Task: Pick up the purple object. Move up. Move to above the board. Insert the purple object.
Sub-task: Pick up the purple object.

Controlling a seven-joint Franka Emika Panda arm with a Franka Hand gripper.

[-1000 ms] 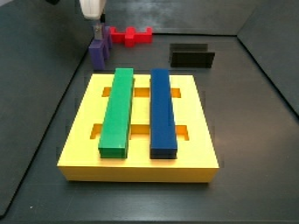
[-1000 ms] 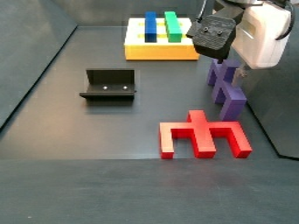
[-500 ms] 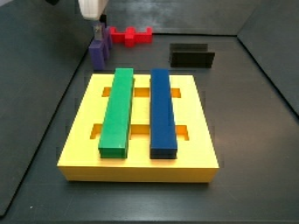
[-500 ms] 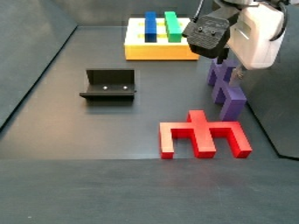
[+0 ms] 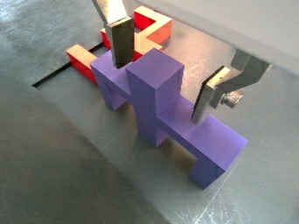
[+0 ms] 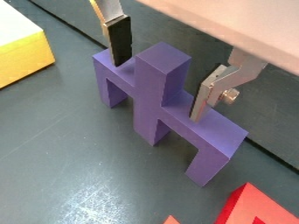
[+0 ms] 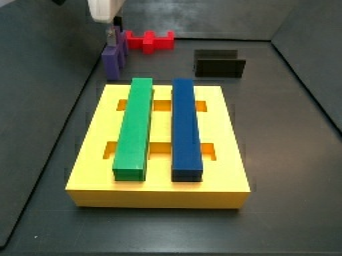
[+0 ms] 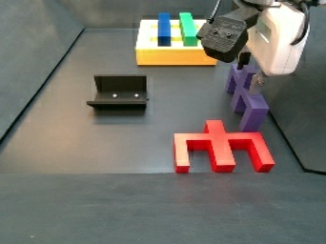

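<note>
The purple object (image 7: 114,62) stands on the dark floor by the left wall, beyond the board's far left corner, and also shows in the other side view (image 8: 247,95). In both wrist views its central stem points up (image 5: 152,92) (image 6: 158,87). My gripper (image 5: 163,74) (image 6: 163,74) is open and straddles that stem, one finger on each side, not touching it. It hangs over the piece in both side views (image 7: 111,35) (image 8: 242,65). The yellow board (image 7: 94,170) (image 8: 176,57) carries a green bar (image 7: 134,125) and a blue bar (image 7: 187,125).
A red notched piece (image 7: 151,41) (image 8: 223,148) lies on the floor just beyond the purple object, and shows in both wrist views (image 5: 149,26) (image 6: 251,206). The black fixture (image 7: 219,64) (image 8: 120,92) stands apart. A corner of the board shows in a wrist view (image 6: 17,52).
My gripper has stayed over the purple object. The purple object, the board and the red piece have not moved.
</note>
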